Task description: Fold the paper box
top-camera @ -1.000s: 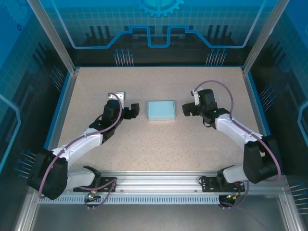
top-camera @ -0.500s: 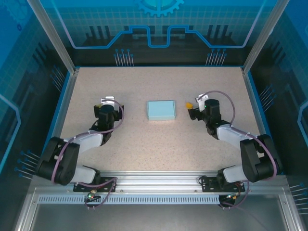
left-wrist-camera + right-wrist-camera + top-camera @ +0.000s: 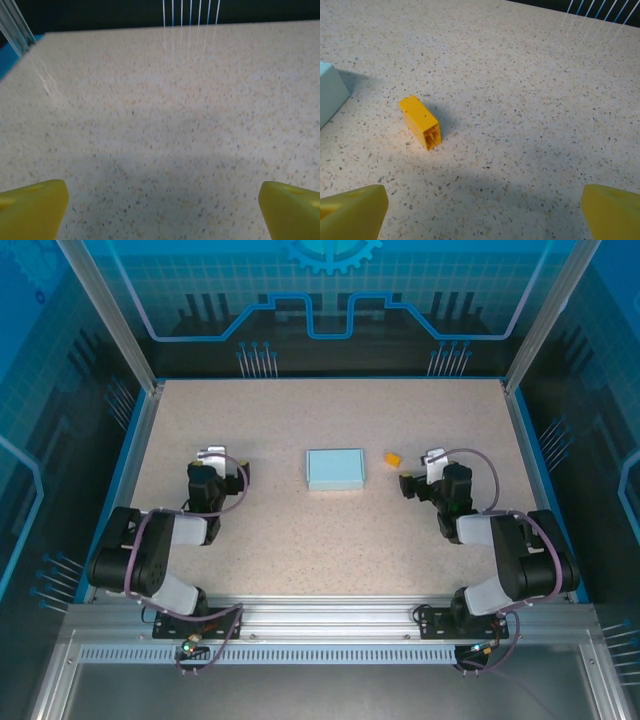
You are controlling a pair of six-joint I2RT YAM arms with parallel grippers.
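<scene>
Both arms folded low, elbows tucked by their bases. Left claw point(image 3: 162, 212) and right claw point(image 3: 482, 212) gape wide, empty, with the fingertips cropped at the frame corners. Block point(image 3: 420, 122) lies just ahead-left of right claw. Box point(image 3: 335, 469) sits on counter point(image 3: 300, 540) between the claws, apart from both; in the right wrist view it is cut off at the left edge.

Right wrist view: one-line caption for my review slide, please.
Open yellow fingers frame a small orange-yellow block lying on the speckled table, a corner of the pale-blue paper box at left.

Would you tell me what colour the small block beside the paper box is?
Orange-yellow; the small block shows best in the right wrist view.
</scene>
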